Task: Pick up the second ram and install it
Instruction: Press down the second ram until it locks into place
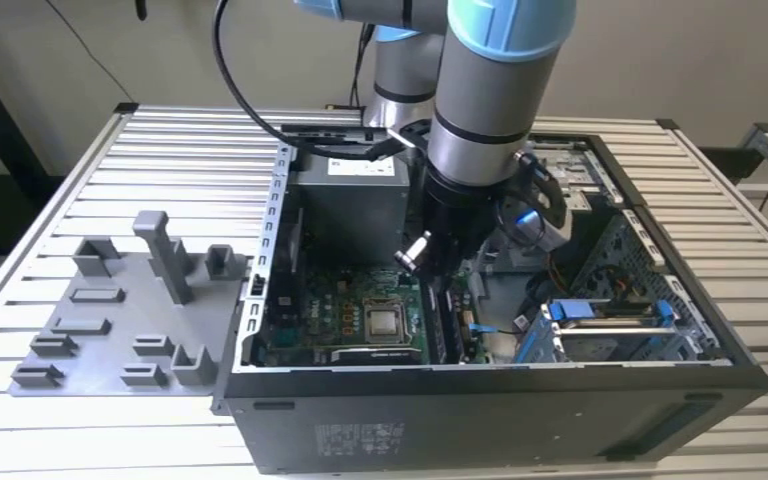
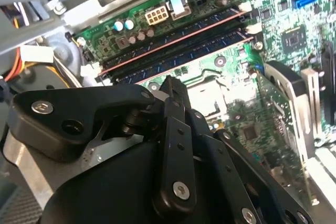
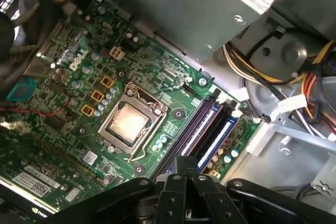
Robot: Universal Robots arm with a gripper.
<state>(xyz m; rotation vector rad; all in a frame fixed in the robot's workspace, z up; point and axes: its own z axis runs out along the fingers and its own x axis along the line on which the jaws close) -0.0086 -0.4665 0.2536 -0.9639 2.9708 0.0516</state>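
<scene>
Second wrist view shows the gripper [image 2: 170, 85] closed, holding nothing, above the second ram [image 2: 184, 56] seated on the motherboard [image 2: 252, 129]

The silver-grey tubular robot arm [image 1: 484, 90] is wearing light-blue joint caps, with black cables looping at its nine o'clock; matte-black linkage fingers [image 2: 176, 145] are showing silver screw heads.

Tabletop [image 1: 157, 150]: ribbed aluminium slats, light grey, running across the exterior view. Grey plastic holder tray [image 1: 91, 330] lying flat toward the exterior view's left, upright posts on it, slots vacant. Open computer case [image 1: 491, 420] resting on tabletop just beside tray, toward the exterior view's right, side panel off, interior exposed upward.
</scene>
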